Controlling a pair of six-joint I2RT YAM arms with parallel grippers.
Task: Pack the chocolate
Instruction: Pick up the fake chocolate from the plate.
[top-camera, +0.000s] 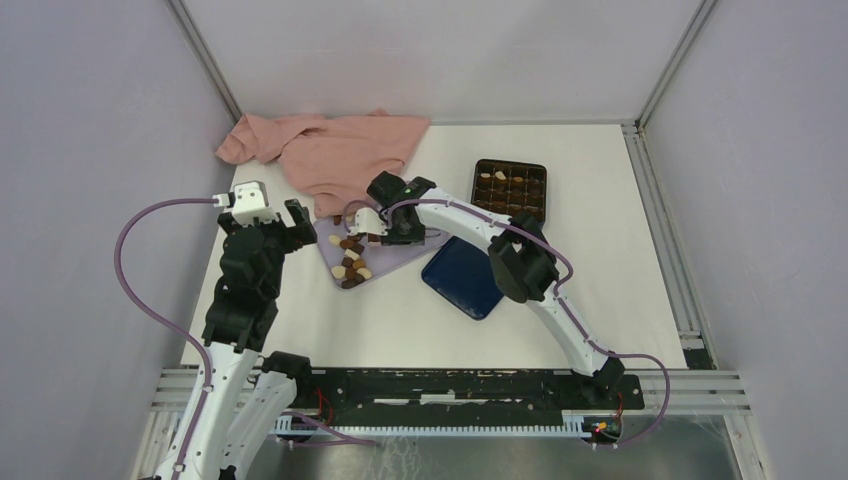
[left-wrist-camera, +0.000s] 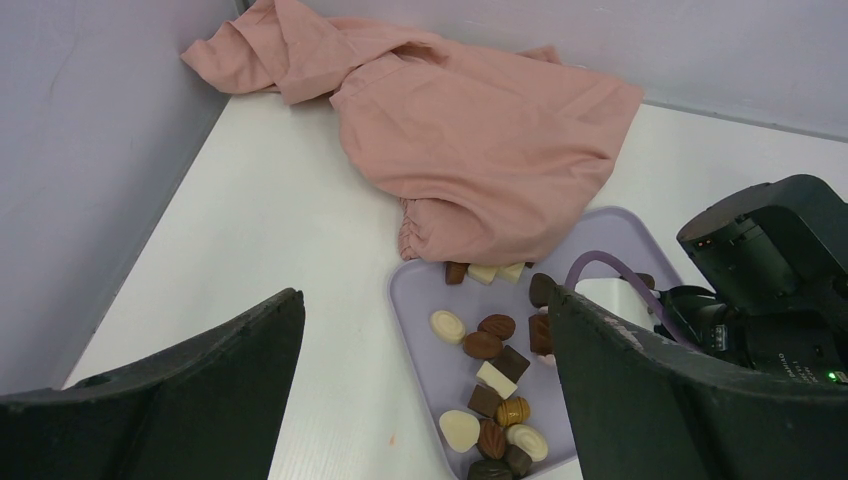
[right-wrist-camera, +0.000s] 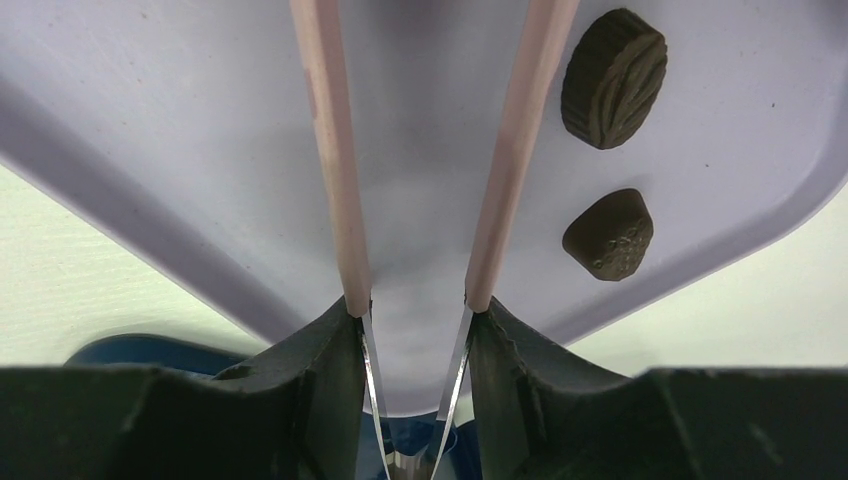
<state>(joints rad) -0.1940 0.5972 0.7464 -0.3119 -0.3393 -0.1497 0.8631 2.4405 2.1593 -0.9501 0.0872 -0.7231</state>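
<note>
Hovering over the tray (right-wrist-camera: 200, 120), right gripper (right-wrist-camera: 415, 310) is clenched on pink tongs (right-wrist-camera: 330, 150). Tong arms stand partly apart and the tips are out of frame, so I cannot tell if a piece is pinched. Left gripper (left-wrist-camera: 425, 300) is released, jaws wide, near the tray's left edge.

Chocolate (left-wrist-camera: 495, 380) lies mostly on the tray at mid-desk. A few pieces appear to sit in the box (top-camera: 510, 190) toward the far right corner.

Risks:
- A rounded piece could squirt out of the tongs if squeezed off-centre.
- The tongs could twist in the fingers.
- The cloth (left-wrist-camera: 470, 150) overlapping the tray's far edge could snag.
</note>
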